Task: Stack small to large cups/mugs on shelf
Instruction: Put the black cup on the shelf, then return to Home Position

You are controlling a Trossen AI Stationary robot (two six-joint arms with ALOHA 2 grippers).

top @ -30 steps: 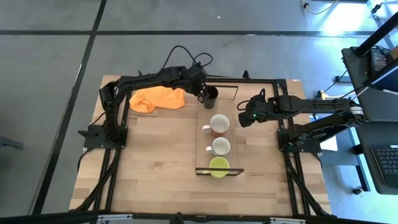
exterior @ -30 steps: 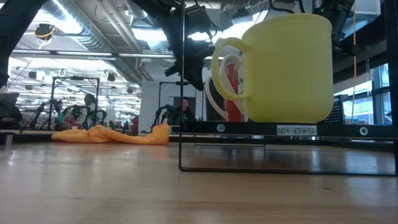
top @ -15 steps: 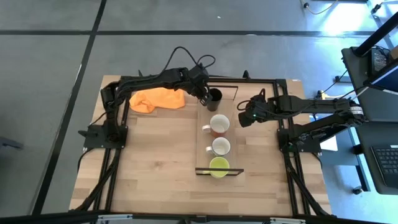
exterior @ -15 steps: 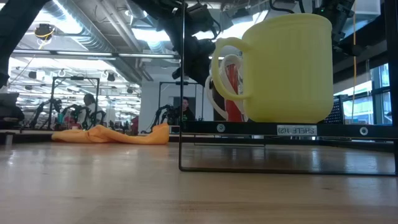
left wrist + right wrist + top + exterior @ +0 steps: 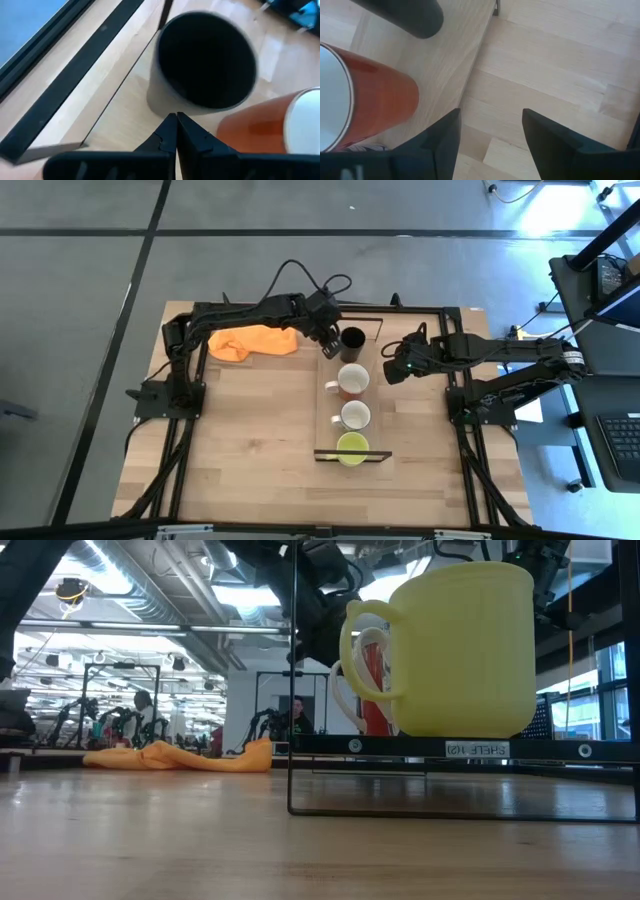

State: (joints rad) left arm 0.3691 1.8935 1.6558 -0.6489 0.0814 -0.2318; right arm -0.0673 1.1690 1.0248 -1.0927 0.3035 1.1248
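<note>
The black cup [image 5: 352,338] stands upright on the far end of the light-wood shelf [image 5: 327,425]. My left gripper [image 5: 330,341] is shut, its tips at the cup's left side; in the left wrist view the gripper [image 5: 176,116] points at the cup [image 5: 205,60]. Toward the near edge the shelf carries the reddish-brown mug [image 5: 352,380], the white mug [image 5: 354,415] and the yellow-green mug [image 5: 351,447]. My right gripper [image 5: 390,368] is open and empty, just right of the shelf beside the reddish-brown mug [image 5: 370,100]. My left gripper meets the black cup's outer side wall, up near the rim, with the tips of its shut fingers. The fingers come slanting down from the table's left side. The cup stands upright on the shelf board.
An orange cloth [image 5: 255,340] lies at the far left of the table. In the low view the yellow-green mug [image 5: 460,650] fills the near end of the shelf [image 5: 450,748]. Bare wooden tabletop lies left of and in front of the shelf.
My left gripper has moved toward the table's right edge and a little toward the near edge. The black cup has slid ahead of it along the shelf's far end, staying upright, and now stands closer to the reddish-brown mug.
</note>
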